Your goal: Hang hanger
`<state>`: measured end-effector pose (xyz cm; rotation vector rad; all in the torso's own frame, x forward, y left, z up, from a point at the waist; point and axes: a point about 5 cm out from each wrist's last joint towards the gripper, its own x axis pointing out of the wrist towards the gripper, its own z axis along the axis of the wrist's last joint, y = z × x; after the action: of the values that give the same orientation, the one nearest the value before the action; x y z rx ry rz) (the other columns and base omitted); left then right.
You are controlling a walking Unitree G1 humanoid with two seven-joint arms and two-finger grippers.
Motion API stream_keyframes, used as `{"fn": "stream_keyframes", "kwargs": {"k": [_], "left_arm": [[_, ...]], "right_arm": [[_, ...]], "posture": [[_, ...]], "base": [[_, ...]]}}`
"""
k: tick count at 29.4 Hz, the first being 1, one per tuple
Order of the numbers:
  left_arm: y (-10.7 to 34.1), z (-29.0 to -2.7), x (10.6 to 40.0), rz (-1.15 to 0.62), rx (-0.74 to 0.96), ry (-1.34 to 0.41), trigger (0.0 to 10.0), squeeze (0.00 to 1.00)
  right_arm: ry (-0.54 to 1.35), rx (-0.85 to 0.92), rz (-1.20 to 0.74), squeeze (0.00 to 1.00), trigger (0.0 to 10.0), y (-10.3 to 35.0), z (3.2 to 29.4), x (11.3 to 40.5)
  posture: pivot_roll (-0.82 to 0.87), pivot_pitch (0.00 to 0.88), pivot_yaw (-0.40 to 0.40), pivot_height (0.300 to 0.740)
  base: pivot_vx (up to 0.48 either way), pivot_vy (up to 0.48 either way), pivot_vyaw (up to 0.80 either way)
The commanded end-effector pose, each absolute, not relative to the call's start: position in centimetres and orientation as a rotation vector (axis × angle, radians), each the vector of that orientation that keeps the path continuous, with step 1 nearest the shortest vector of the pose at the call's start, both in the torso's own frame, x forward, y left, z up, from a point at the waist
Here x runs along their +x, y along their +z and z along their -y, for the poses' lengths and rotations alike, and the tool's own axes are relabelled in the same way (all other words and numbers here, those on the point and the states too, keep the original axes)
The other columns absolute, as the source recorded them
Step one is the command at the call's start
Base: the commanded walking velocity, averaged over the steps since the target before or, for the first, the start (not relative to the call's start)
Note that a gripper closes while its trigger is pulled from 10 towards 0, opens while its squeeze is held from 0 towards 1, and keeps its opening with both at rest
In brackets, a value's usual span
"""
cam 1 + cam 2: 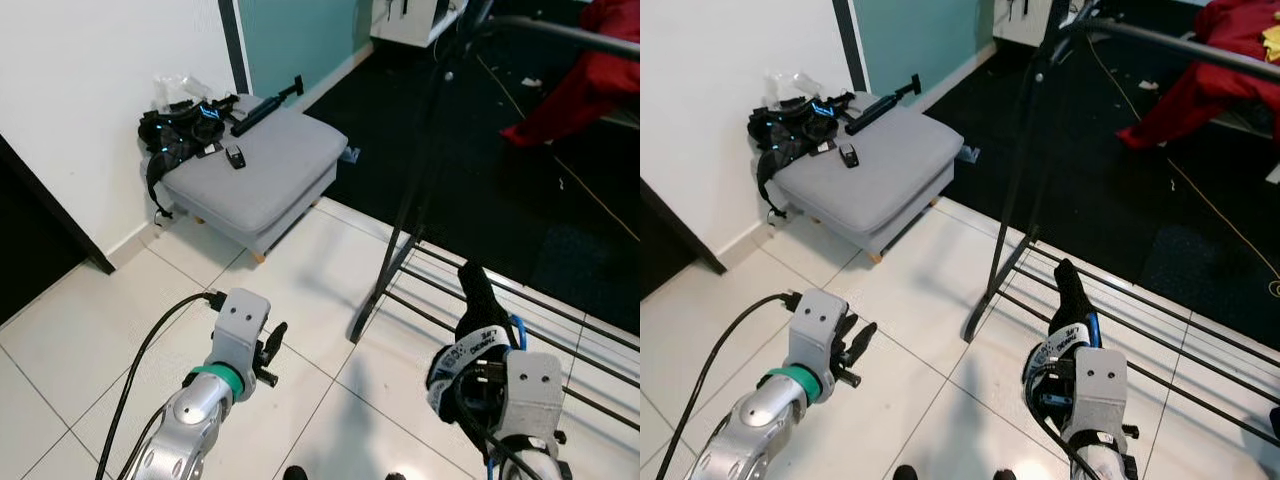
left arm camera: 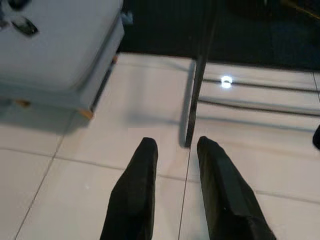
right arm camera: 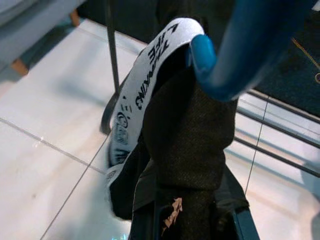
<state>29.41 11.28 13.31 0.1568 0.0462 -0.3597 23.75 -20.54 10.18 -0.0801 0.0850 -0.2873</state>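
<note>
The right gripper point(image 1: 478, 345) is clenched on a blue hanger point(image 3: 235, 55) draped with a dark garment point(image 1: 478, 300) that carries a white printed band point(image 3: 145, 80). The bundle stands nearly upright from the gripper, its long axis pointing up and away toward the black clothes rack point(image 1: 420, 190), and it sits low above the rack's floor-level bars point(image 1: 560, 330). In the right wrist view the hanger's blue hook curves across above the cloth. The left gripper point(image 1: 272, 345) hangs over the white tiled floor point(image 1: 90, 330), fingers point(image 2: 135, 195) slightly parted and holding nothing, pointing toward the rack's foot. A grey cushioned stool point(image 1: 260, 170) stands by the wall.
</note>
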Motion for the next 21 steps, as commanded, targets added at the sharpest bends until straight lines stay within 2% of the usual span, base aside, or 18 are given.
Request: {"fn": "stream_keyframes", "kwargs": {"k": [1,7,21], "left_arm": [[13.0,-11.3,29.3,-0.049,0.177,-0.345,10.0,0.00],[14.0,-10.6,29.7,-0.001,0.170,-0.342,10.0,0.00],[14.5,-10.6,30.4,0.061,0.152,-0.297,10.0,0.00]], "right_arm": [[-0.311,-0.094,-0.073,0.00,10.0,10.1,20.7,23.5],[-0.311,-0.090,-0.028,0.00,10.0,10.8,20.2,24.4],[-0.237,-0.169,0.095,0.00,10.0,13.1,19.0,27.1]], "posture": [[-0.32,0.224,0.149,0.740],[-0.31,0.217,0.147,0.740],[-0.33,0.146,0.111,0.740]], "base": [[0.000,0.000,0.00],[0.000,0.000,0.00],[-0.297,0.000,0.00]]}}
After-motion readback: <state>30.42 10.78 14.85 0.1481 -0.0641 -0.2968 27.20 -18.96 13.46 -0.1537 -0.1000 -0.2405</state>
